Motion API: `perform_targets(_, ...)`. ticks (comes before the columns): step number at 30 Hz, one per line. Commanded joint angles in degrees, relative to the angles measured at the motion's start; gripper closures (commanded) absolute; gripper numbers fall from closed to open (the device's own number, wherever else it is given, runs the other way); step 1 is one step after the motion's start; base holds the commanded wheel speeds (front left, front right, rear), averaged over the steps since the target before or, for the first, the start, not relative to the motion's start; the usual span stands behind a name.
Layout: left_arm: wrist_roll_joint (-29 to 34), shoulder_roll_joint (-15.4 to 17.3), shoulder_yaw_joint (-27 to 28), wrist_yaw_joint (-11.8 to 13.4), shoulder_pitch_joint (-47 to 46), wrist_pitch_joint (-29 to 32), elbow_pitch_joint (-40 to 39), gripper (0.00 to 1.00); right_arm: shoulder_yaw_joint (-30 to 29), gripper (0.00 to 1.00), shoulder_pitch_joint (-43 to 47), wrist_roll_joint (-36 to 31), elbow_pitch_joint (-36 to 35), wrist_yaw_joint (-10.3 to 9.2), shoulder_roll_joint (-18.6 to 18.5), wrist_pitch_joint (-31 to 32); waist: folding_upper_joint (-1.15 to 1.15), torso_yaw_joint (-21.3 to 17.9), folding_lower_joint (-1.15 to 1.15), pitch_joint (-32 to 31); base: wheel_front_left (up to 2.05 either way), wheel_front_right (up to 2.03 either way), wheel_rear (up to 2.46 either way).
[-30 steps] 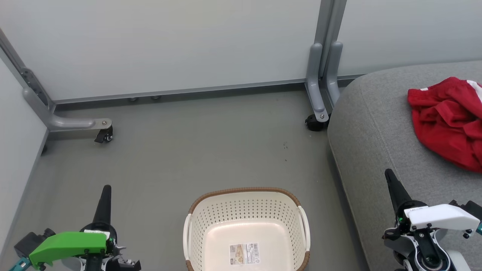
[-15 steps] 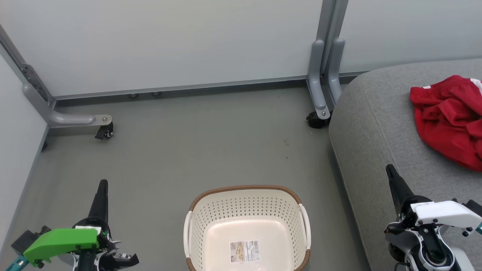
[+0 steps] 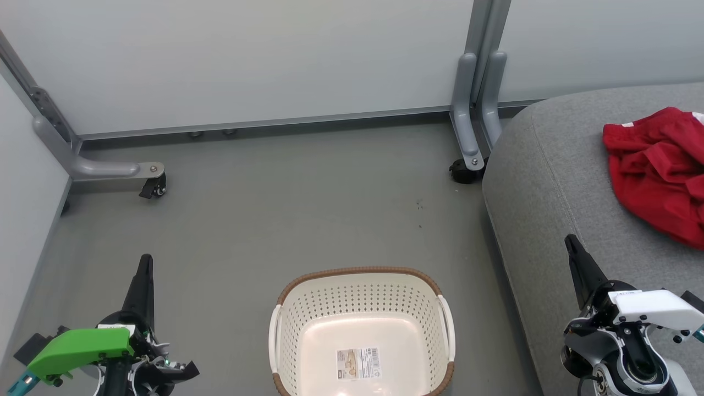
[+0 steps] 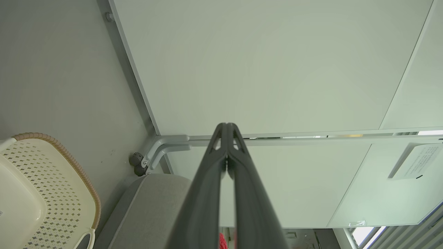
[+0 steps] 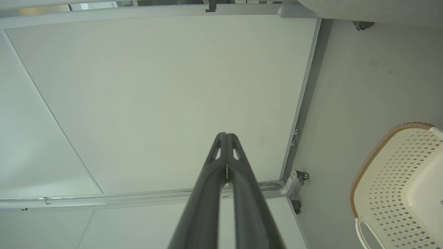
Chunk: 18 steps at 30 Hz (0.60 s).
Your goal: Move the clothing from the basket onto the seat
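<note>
Basket holds label sticker, clothing on seat; L gripper, R gripper both closed.

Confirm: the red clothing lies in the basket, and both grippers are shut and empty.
Wrong on the clothing: the head view shows the basket empty and the clothing on the seat. The left gripper and right gripper are indeed shut and empty.

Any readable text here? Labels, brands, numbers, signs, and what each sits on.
No text is legible.
Sticker on the basket floor: barcode and small picture, print too small to read.
White tag near the left claw: blurred.
White tag near the right claw: blurred.
Paper notice on the wall panel: lines of print, too small to read.
Small sticker at that panel's lower edge: an arrow mark, no readable words.
</note>
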Motion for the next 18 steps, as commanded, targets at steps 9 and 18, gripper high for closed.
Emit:
perform_targets(9,-0.6,-0.2,0.4,-0.4,-1.0,0.4,0.1,1.0,-0.4,1.0,-0.6,0.6,0.2,0.02,0.2,0.4,0.0,0.0,0.0,0.1,0.0,0.0,0.0)
perform_targets(18,-0.4,-0.2,0.5,-0.4,-1.0,0.5,0.1,1.0,-0.5,1.0,-0.6,0.4,0.2,0.02,0.3,0.5,0.0,0.0,0.0,0.1,0.0,0.0,0.0)
